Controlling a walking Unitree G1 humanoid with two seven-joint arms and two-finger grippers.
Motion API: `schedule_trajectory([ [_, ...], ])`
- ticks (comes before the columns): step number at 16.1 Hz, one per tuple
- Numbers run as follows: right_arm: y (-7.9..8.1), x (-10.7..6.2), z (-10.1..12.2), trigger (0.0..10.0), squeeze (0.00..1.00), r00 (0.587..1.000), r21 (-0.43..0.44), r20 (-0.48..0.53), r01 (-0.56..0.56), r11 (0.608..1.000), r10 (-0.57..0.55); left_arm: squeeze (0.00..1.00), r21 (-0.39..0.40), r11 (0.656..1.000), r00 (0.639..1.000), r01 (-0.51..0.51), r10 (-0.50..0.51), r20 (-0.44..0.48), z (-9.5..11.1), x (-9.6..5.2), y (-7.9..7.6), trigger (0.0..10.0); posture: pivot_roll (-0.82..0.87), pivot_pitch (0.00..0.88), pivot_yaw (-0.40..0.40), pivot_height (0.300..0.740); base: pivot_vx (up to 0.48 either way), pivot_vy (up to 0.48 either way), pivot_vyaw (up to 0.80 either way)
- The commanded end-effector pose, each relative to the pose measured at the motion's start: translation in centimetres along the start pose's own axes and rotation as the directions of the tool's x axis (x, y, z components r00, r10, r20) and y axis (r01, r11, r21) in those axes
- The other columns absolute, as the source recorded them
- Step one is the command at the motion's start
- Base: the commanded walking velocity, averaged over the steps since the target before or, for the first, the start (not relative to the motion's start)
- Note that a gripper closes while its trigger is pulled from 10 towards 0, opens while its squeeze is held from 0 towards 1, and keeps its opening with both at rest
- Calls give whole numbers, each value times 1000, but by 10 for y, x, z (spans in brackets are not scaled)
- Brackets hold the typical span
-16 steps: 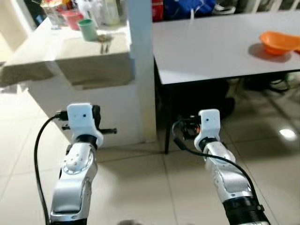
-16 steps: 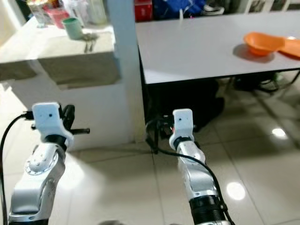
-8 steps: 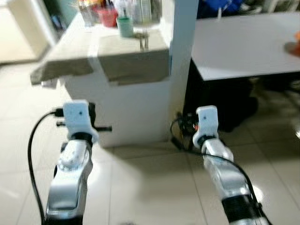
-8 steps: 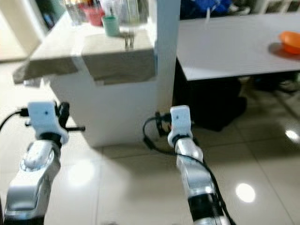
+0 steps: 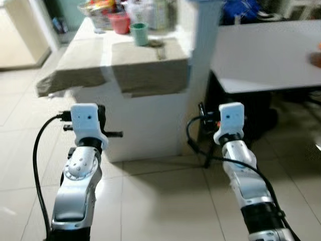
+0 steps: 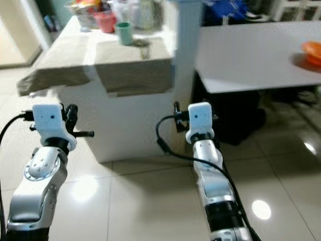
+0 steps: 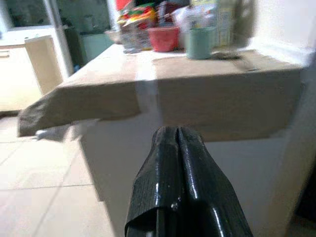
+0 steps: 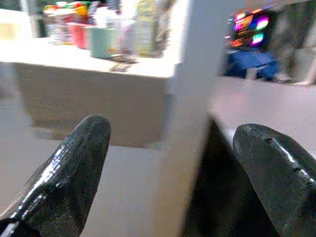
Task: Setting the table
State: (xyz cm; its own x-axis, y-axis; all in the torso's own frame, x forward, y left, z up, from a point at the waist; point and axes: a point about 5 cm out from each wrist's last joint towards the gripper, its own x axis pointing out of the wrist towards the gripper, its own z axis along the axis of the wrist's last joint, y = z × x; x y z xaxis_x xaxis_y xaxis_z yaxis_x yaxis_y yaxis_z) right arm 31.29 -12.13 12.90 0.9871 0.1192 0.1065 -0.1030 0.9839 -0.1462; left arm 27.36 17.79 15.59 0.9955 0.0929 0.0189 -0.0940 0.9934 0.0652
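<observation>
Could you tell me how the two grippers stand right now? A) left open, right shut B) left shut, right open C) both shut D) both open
B: the left gripper has its fingers pressed together, while the right gripper has its fingers spread wide apart.

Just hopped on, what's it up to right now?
Nothing is in hand. The robot stands on the tiled floor facing a counter covered with a cloth, both arms held out low. The left gripper is shut and empty, and the right gripper is open and empty. A green cup and a red cup stand on the counter, and the grey table is on the right.
</observation>
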Motion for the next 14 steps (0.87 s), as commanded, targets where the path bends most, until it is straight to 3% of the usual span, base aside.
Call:
schedule_trajectory([
  [1,6,-1,1,10000,0,1000,-1,11,-18,1000,18,0,0,1000,1000,2,-2,-10,-1,3,1,10000,-72,0,70,740,424,0,0],
  [9,10,-1,-2,10000,0,999,-11,11,-31,999,32,0,-28,1000,1000,0,-1,-15,0,5,1,10000,-74,0,72,740,423,0,0],
  [10,10,-1,-4,10000,0,999,-13,1,-33,999,33,1000,-57,997,999,-43,42,-30,-2,6,8,10000,-72,0,75,740,0,0,0],
  [14,11,-2,-7,10000,0,999,-15,-6,-35,999,35,1000,-50,997,998,-61,59,-33,-2,6,12,10000,-72,0,77,740,0,0,0],
])
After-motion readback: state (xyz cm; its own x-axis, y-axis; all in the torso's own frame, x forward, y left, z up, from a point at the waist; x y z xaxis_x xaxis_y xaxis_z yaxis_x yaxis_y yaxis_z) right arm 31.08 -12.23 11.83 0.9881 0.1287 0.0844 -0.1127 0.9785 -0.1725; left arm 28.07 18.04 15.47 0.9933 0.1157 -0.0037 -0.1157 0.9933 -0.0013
